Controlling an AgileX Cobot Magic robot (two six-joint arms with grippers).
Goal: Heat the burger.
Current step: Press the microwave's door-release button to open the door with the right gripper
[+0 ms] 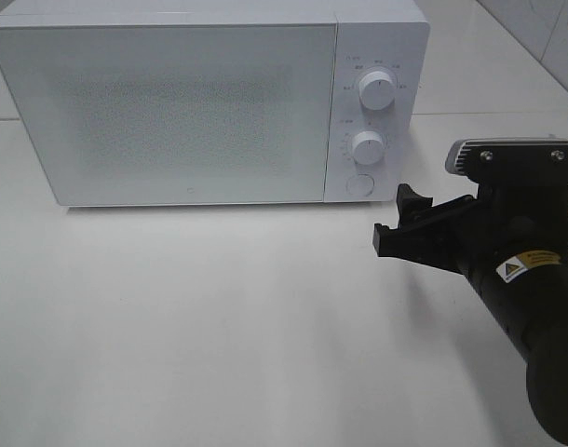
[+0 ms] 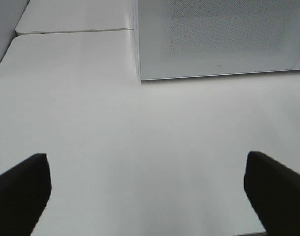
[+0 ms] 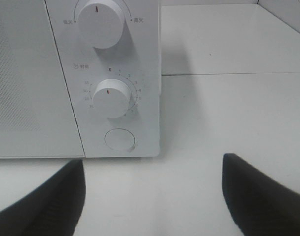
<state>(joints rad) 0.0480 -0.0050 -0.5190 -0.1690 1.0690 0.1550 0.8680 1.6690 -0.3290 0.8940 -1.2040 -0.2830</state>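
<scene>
Seen from the high camera, the microwave (image 1: 172, 112) walls off the table (image 1: 219, 326) from ten to one o'clock, its door (image 1: 163, 107) shut flat. From six round to nine o'clock the white tabletop gives open passage right up to the microwave's front. The right arm (image 1: 535, 307) fills three to five o'clock, its gripper (image 1: 396, 216) spread wide near the round button (image 1: 359, 184), a bare strip of table between them.
</scene>
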